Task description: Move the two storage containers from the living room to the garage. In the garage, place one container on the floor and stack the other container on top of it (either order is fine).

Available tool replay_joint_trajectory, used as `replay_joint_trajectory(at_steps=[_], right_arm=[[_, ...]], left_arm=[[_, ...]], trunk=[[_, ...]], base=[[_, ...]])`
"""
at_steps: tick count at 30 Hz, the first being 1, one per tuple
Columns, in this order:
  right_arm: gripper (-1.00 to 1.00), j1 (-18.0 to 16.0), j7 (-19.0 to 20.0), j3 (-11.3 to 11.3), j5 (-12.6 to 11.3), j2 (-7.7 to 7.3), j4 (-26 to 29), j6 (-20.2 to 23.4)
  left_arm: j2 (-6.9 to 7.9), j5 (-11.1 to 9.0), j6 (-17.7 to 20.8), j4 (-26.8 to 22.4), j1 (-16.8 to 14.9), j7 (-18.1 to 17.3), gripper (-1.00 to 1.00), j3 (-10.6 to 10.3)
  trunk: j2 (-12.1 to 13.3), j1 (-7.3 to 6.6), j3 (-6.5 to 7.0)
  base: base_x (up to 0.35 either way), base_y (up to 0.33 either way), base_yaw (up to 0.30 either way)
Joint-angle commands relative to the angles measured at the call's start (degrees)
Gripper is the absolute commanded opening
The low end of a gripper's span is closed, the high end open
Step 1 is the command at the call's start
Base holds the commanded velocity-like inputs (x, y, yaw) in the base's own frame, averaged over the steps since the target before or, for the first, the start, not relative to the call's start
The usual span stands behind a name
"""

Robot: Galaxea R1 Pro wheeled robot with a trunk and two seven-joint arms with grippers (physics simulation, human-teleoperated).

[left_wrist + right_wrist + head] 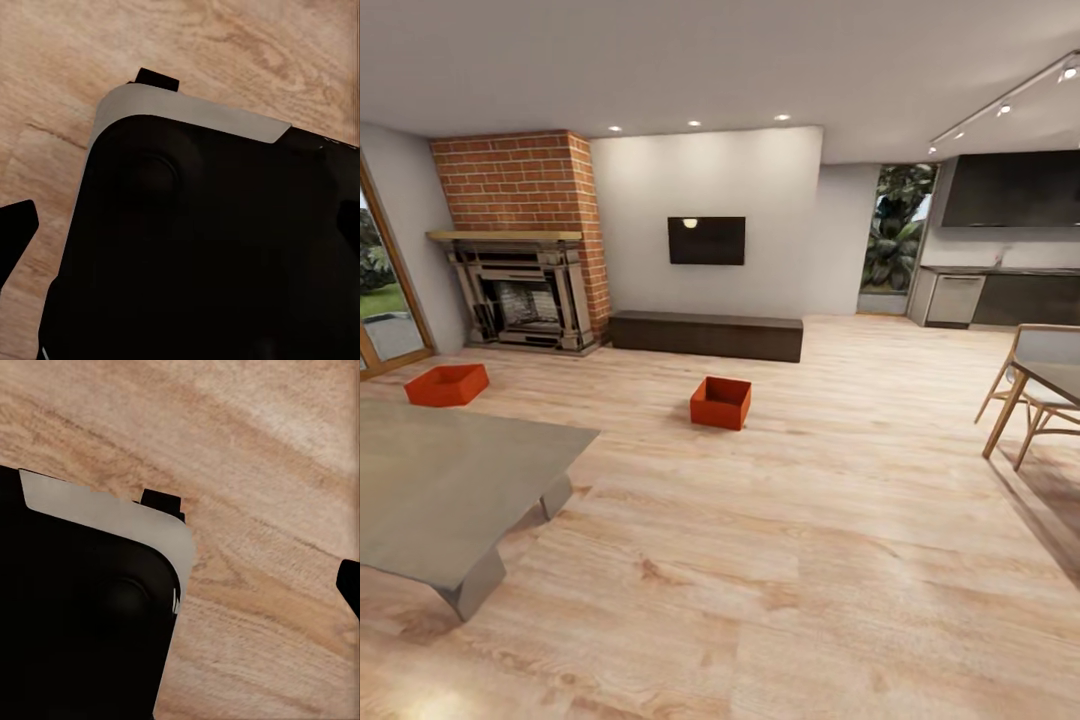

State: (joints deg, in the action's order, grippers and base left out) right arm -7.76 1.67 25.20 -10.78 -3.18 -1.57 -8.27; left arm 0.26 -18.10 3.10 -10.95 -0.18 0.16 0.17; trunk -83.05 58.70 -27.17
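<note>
Orange-red, both storage containers sit on the living room planks: one (721, 402) at twelve o'clock before the dark bench (706, 335), another (447, 384) at ten. The nearer should be approached squarely first. Both pincers are open and empty.

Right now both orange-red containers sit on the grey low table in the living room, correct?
Not quite. In the head view both storage containers, one near the fireplace and one before the bench, sit on the wood-plank floor, not the grey table.
</note>
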Motion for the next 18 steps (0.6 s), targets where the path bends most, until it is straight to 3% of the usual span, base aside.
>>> replay_joint_trajectory(at_steps=[1,18], right_arm=[[1.0,-0.07,0.17,0.46,-0.6,0.01,-0.17,-0.34],[1.0,-0.07,0.17,0.4,-0.63,0.03,-0.18,-0.43]], left_arm=[[0.01,-0.36,0.33,-0.12,0.0,0.02,1.0,0.01],[0.01,-0.41,0.31,-0.12,0.0,0.02,1.0,0.01]], trunk=[[-0.03,0.03,-0.06],[-0.03,0.03,-0.06]], base=[[0.322,0.0,0.0],[0.322,0.0,0.0]])
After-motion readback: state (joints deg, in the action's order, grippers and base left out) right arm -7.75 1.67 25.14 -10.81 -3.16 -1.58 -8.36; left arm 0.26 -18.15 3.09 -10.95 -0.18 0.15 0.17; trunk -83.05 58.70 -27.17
